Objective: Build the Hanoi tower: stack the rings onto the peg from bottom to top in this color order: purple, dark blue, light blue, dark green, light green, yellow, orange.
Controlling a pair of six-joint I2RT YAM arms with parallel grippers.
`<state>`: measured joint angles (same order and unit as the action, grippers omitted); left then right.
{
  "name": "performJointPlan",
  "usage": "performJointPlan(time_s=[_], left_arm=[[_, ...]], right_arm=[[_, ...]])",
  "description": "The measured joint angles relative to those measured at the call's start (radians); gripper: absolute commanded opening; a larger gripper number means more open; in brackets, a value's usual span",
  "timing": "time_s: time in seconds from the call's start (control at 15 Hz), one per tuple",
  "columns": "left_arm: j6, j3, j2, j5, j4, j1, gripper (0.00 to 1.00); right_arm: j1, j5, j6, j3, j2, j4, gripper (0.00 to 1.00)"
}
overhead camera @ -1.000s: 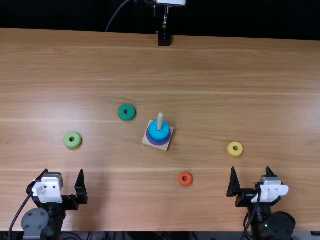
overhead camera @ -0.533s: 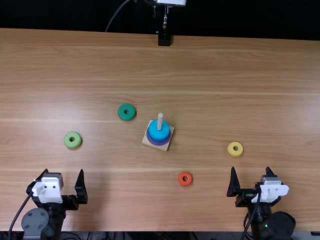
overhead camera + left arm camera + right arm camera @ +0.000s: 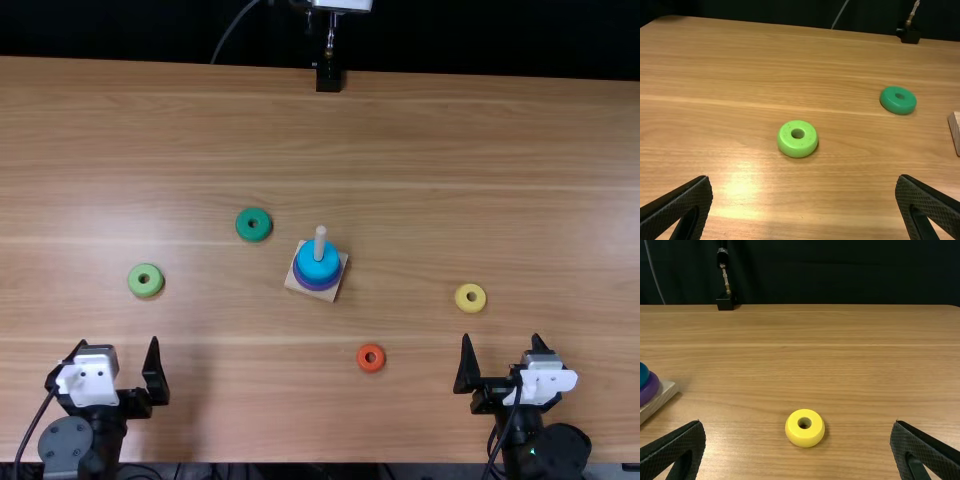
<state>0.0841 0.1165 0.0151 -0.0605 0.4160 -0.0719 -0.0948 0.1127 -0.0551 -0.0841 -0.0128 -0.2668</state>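
The wooden table (image 3: 420,140) is stretching beneath everything. The left gripper (image 3: 118,341) is hovering near left, the right gripper (image 3: 501,337) near right; both are pointing far, fingers spread wide, gripping nothing. The square base (image 3: 332,295) is lying around the middle, its peg (image 3: 320,240) standing upright through a blue layer (image 3: 317,264) resting on the purple ring (image 3: 322,286). The dark green ring (image 3: 253,235) is lying left of the base, the light green ring (image 3: 146,290) farther left and nearer, the yellow ring (image 3: 471,306) right, the orange ring (image 3: 371,366) near.
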Motion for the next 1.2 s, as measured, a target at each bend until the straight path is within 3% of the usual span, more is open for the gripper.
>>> performJointPlan(time_s=[0.33, 0.6, 0.67, 0.93, 1.2], left_arm=[[-0.001, 0.0, 0.0, -0.009, 0.0, -0.002, 1.0], [-0.001, 0.068, 0.012, -0.089, 0.051, -0.002, 1.0], [-0.002, 0.135, 0.054, -0.101, 0.046, -0.002, 1.0], [-0.001, 0.469, 0.294, -0.109, 0.087, 0.021, 1.0], [0.0, 0.814, 0.676, -0.124, 0.231, 0.053, 1.0]], right_arm=[[0.0, 0.0, 0.0, 0.0, 0.0, 0.0, 1.0], [0.0, 0.0, 0.0, 0.0, 0.0, 0.0, 1.0], [0.0, 0.0, 0.0, 0.0, 0.0, 0.0, 1.0], [0.0, 0.0, 0.0, 0.0, 0.0, 0.0, 1.0], [0.0, 0.0, 0.0, 0.0, 0.0, 0.0, 1.0]])
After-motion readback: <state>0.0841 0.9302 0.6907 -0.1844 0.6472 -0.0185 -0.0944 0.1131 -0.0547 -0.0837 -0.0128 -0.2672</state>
